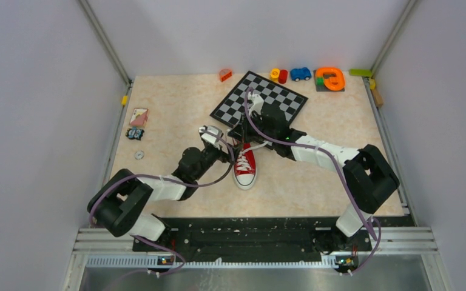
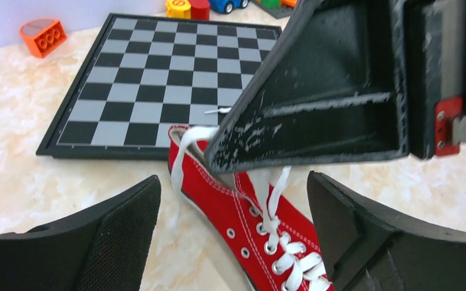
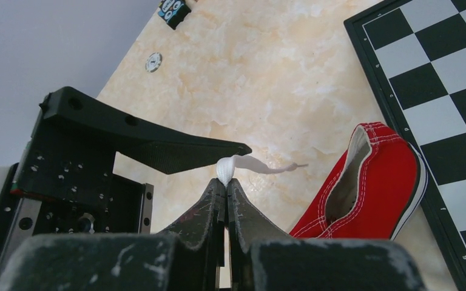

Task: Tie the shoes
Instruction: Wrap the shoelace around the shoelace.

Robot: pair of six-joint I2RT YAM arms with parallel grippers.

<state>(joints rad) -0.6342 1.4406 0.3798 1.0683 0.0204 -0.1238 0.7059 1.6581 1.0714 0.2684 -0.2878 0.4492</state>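
Observation:
A single red shoe (image 1: 244, 167) lies mid-table, its white toe cap toward the arms and its heel near the chessboard (image 1: 260, 100). My left gripper (image 2: 233, 236) is open, its fingers (image 2: 103, 242) wide either side of the shoe (image 2: 230, 206) and its laced eyelets, holding nothing. My right gripper (image 3: 226, 185) is shut on a white lace (image 3: 226, 171) whose free end trails toward the shoe's heel (image 3: 376, 182). In the left wrist view the right gripper (image 2: 327, 91) hangs over the shoe's opening, with a lace loop (image 2: 185, 151) draped beside the heel.
The chessboard (image 2: 158, 79) lies just behind the shoe. Along the back edge sit an orange brick (image 1: 225, 74), stacking rings (image 1: 278, 74), a blue car (image 1: 300, 73) and an orange toy (image 1: 330, 79). At the left are a card (image 1: 138, 116) and a washer (image 1: 139, 155).

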